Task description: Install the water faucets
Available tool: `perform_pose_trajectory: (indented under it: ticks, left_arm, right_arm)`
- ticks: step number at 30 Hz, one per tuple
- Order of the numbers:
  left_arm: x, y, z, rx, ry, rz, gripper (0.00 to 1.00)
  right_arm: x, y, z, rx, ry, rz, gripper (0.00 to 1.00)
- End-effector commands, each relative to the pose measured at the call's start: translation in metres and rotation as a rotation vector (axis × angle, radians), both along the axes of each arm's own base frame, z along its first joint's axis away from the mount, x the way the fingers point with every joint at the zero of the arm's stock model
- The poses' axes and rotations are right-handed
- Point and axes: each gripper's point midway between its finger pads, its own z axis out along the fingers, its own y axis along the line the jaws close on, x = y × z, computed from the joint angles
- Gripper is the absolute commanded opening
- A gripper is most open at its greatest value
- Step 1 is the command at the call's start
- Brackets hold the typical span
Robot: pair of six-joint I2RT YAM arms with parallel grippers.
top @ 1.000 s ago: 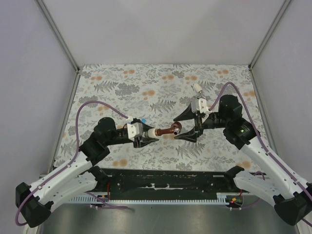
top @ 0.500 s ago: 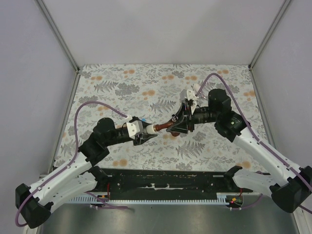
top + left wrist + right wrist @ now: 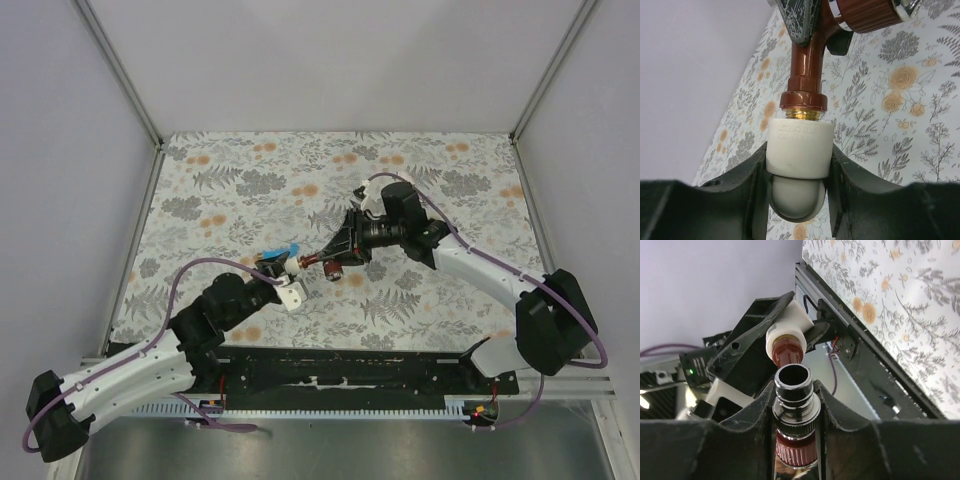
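White fitting bears unreadable embossed lettering, pinched by left fingers; right fingers pinch copper faucet.

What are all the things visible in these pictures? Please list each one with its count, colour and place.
faucet: one, reddish-brown, held off the table between both tools, its thread entering the pipe fitting.
pipe fitting: one, white, on the faucet's threaded end.
tablecloth: one, grey and orange floral, covering the table.
left tool: one, black, shut on the pipe fitting.
right tool: one, black, shut on the faucet near its knob.
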Motion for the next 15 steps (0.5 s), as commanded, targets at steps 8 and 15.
perform_pose_trajectory:
  ticks: [8,15]
  left_arm:
    - [0.002,0.002,0.065,-0.118,-0.192,0.027,0.02]
    - [-0.002,-0.001,0.07,-0.176,-0.13,0.012,0.02]
  right_arm:
    - [0.042,-0.025,0.019,-0.035,-0.142,-0.206,0.51]
    - [0.053,-0.075,0.051,-0.155,-0.587,-0.237,0.98]
